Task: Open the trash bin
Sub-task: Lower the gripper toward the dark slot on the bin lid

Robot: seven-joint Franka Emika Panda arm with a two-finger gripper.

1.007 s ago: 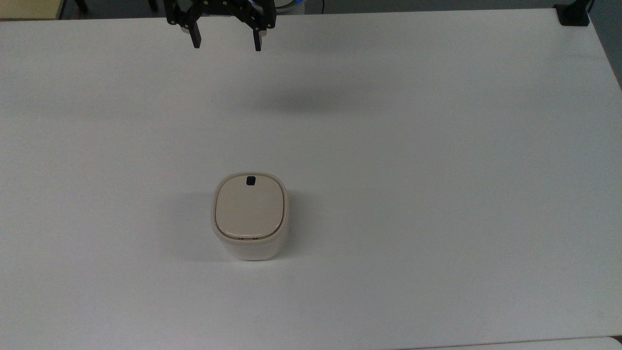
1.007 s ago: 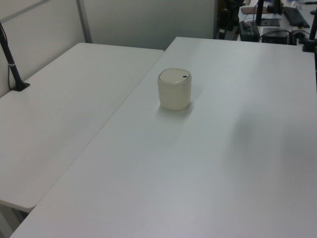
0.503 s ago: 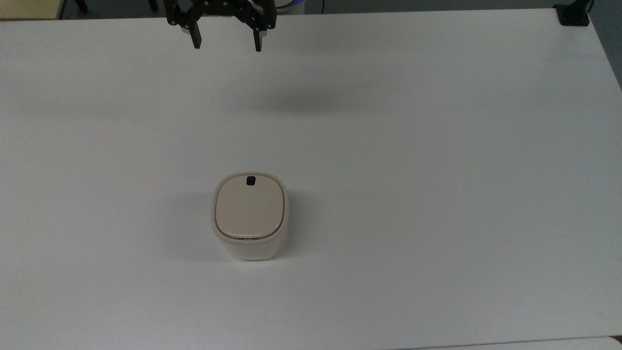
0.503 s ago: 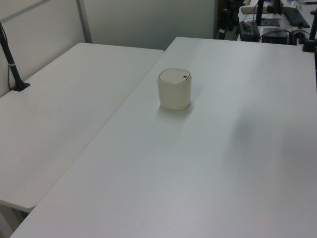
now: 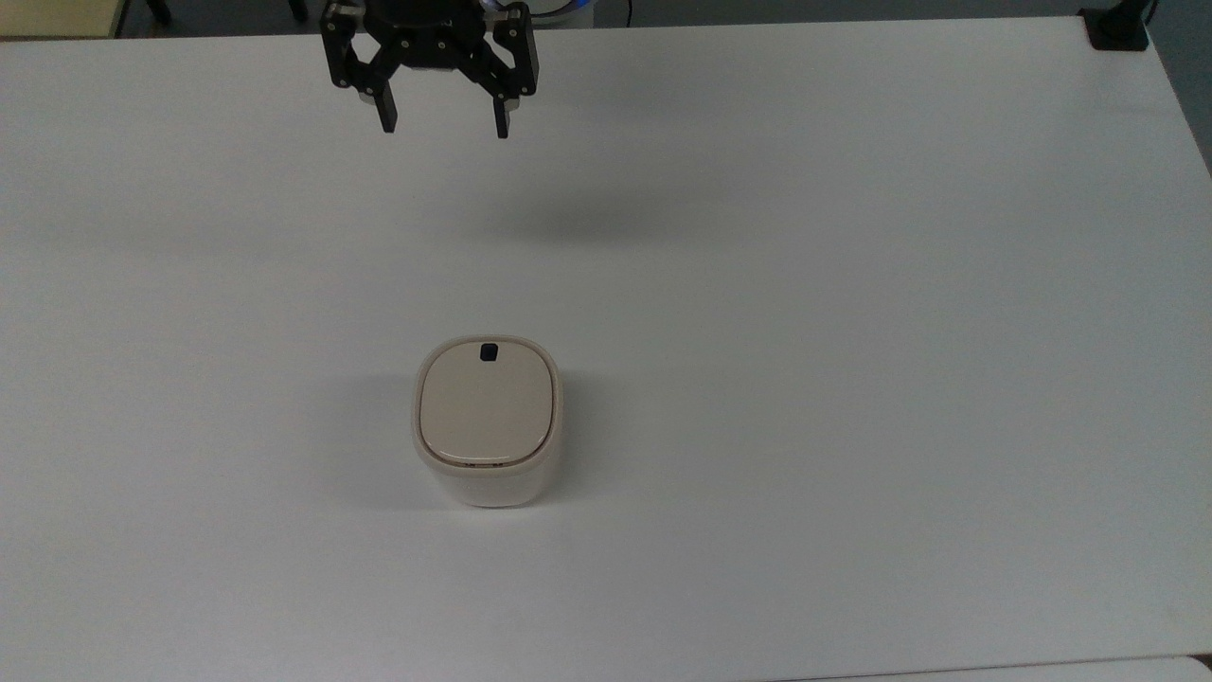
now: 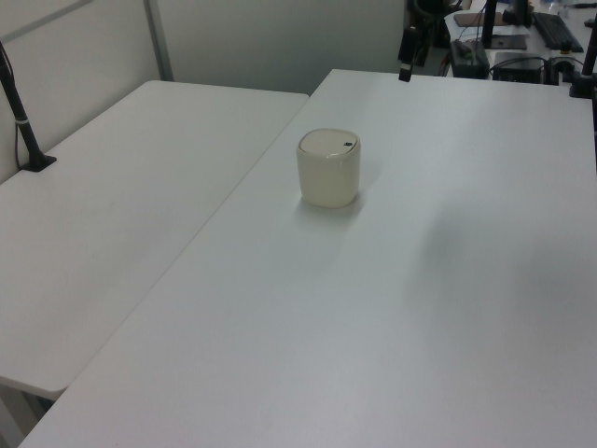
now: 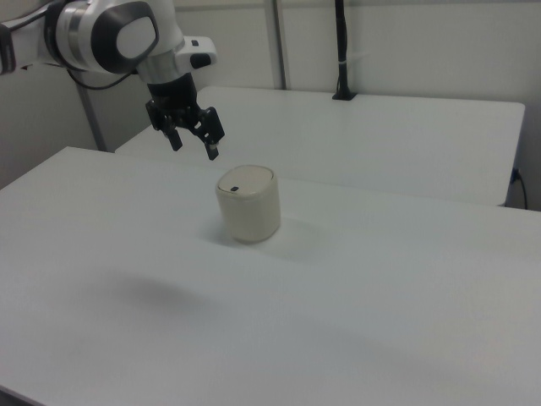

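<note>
A: What is the largest thing there?

B: The white table (image 5: 852, 284). It spreads below the gripper and to both sides in the top view, and a second white table (image 6: 112, 215) butts against it, on the far side of the trash bin from the gripper in the left view.

A: And the arm?

B: The robot arm (image 7: 110, 34) is white and grey and reaches in from the right view's left, ending in the black gripper (image 5: 442, 125). The gripper hangs in the air above the table, fingers pointing down, with a soft shadow (image 5: 568, 213) lying on the table below it and toward the top view's right.

A: Is it holding anything?

B: No. Its two fingers (image 5: 387, 118) are spread wide apart with nothing between them.

A: Where is the trash bin?

B: The trash bin (image 5: 487, 421) stands upright on the table well apart from the gripper, lower in the top view and slightly toward the top view's right. In the right view the bin (image 7: 248, 203) sits just past the gripper, lower and toward the right view's right.

A: Its lid?

B: The beige lid (image 5: 487, 407) lies flat and closed. The small black button (image 5: 489, 352) sits at the rim on the side facing the gripper.
</note>
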